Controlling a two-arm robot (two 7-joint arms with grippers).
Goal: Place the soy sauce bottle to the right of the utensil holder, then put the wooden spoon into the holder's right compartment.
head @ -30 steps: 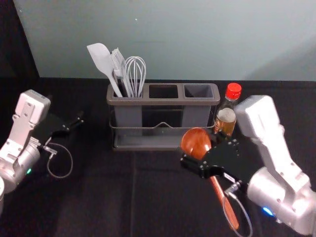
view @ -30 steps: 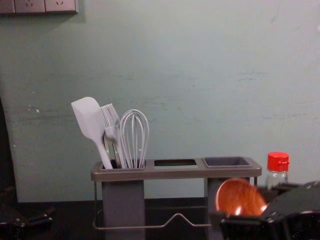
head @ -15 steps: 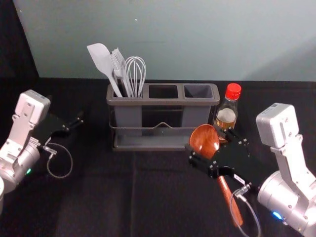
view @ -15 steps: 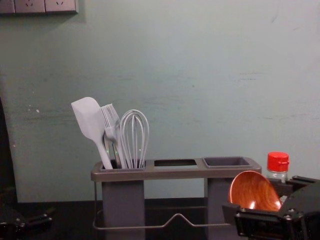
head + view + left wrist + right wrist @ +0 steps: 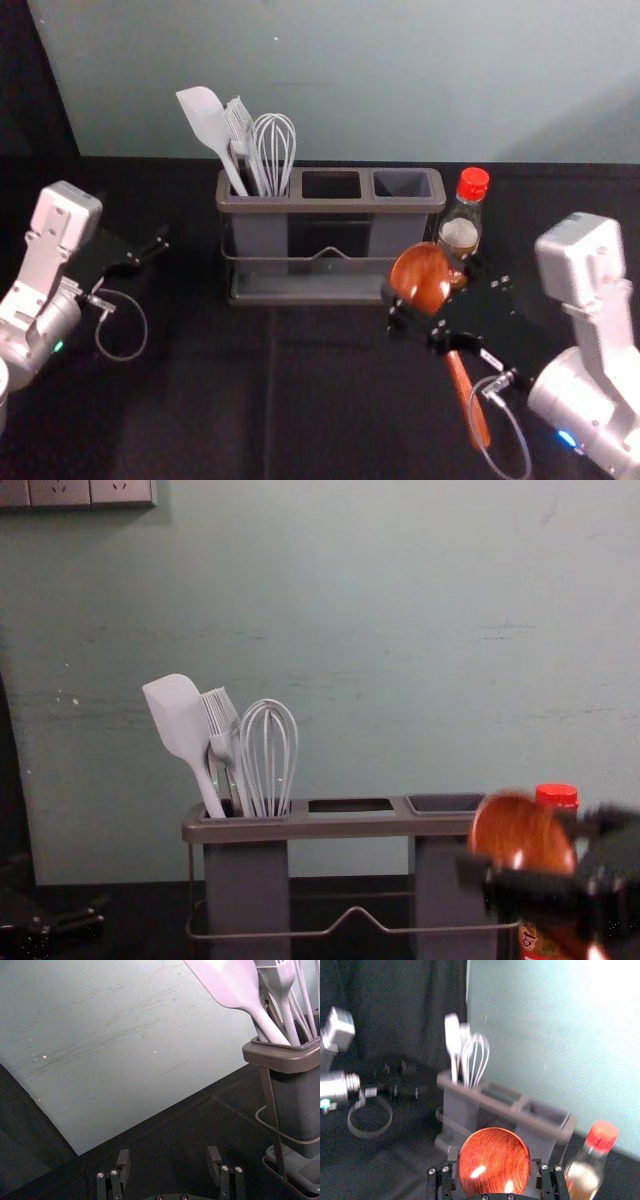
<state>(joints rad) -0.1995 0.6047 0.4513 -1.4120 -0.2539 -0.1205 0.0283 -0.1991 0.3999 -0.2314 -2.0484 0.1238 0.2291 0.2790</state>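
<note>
Left claw (image 5: 169,1152) is gaping at holder's (image 5: 330,207) nine o'clock. Right claw (image 5: 494,1157), clutching spoon (image 5: 420,272) at four, is in front of upright bottle (image 5: 464,215)

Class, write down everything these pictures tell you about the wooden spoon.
The wooden spoon has a glossy, reddish-brown bowl with visible grain and a long, slim handle. It looks tilted, bowl uppermost, handle sloping down toward the robot's right. The right gripper holds it, one finger on each side, in front of the utensil holder's right end and the soy sauce bottle. No other contact is evident.
</note>
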